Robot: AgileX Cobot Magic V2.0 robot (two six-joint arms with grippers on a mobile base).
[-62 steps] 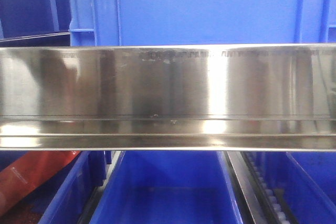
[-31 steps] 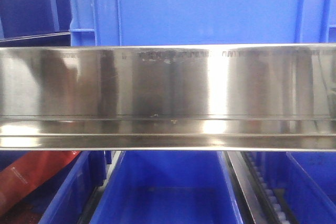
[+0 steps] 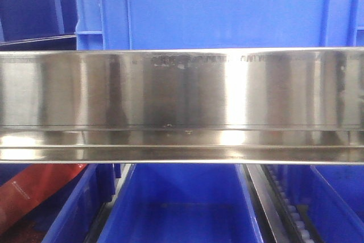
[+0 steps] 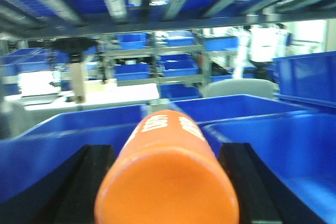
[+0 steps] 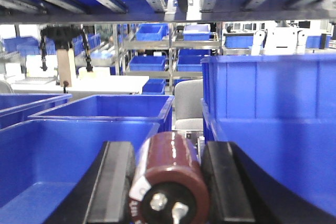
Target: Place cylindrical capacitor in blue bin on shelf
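The right hand (image 5: 168,182) clenched on the cylindrical capacitor (image 5: 167,161), terminals toward the camera, over blue bins (image 5: 63,150) on the shelf (image 3: 182,89), left hand (image 4: 165,182) grasping an orange object (image 4: 168,171)

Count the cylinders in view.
2. The orange cylinder is held in the left gripper; the cylindrical capacitor is held in the right gripper. Others may be hidden from these views.

Far off, metal racks (image 5: 122,51) stacked with blue crates (image 5: 148,62) stand behind a white table (image 5: 84,84); a grey chair (image 5: 188,100) sits nearer.
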